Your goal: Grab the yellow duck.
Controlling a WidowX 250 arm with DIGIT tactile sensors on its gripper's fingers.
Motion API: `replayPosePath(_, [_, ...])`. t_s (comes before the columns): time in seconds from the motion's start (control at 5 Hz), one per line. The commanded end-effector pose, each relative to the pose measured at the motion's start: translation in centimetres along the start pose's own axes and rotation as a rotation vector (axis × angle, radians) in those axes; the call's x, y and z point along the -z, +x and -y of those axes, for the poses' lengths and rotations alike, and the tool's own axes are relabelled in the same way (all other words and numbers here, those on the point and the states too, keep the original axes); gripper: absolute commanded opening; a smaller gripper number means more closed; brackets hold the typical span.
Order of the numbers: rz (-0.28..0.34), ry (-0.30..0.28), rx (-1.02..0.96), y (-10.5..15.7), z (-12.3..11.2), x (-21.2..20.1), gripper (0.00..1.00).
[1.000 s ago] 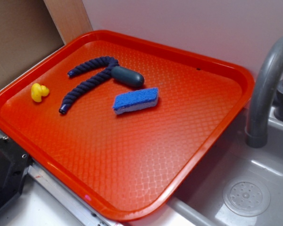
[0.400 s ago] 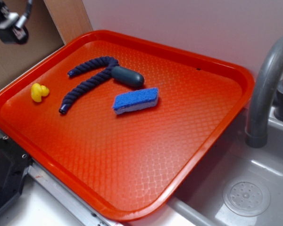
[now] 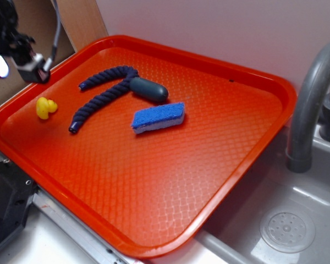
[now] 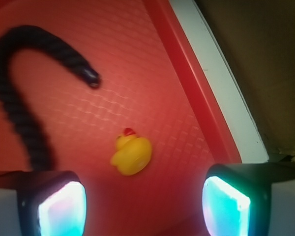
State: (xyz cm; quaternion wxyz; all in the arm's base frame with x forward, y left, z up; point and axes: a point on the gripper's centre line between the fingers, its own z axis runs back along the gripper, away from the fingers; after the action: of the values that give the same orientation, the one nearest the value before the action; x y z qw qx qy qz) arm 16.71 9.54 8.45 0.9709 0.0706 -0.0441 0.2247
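Observation:
The yellow duck (image 3: 45, 107) is a tiny bright yellow rubber toy lying near the left rim of the red tray (image 3: 170, 181). In the wrist view the duck (image 4: 132, 154) lies on the tray a little ahead of the gap between the jaws. My gripper (image 3: 14, 58) hangs above the tray's left edge, up and left of the duck, partly cut off by the frame. In the wrist view the gripper (image 4: 144, 207) is open wide and empty, with its glowing pads (image 4: 63, 211) well apart.
A dark blue rope toy (image 3: 102, 93) with a grey handle (image 3: 149, 89) and a blue sponge (image 3: 158, 117) lie on the tray right of the duck. A grey tap (image 3: 311, 99) and sink (image 3: 286, 228) stand at right. A wooden board is behind the tray.
The gripper has come into the exterior view at top left and moved down and right toward the duck. The duck, rope and sponge have not moved.

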Motion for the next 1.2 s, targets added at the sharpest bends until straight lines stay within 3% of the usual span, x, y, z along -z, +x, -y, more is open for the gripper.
replayPosePath(0.0, [-0.011,0.068,0.039,0.5,0.0,3.4,1.00])
replayPosePath(0.2, [-0.020,0.112,0.049,1.0,0.0,5.2,1.00])
replayPosePath(0.4, [-0.046,0.112,0.067,1.2,0.2,6.1,1.00])
replayPosePath(0.6, [-0.029,0.095,0.110,1.2,0.5,6.2,0.00])
replayPosePath(1.0, [-0.012,0.043,0.141,1.2,0.6,4.9,0.00])
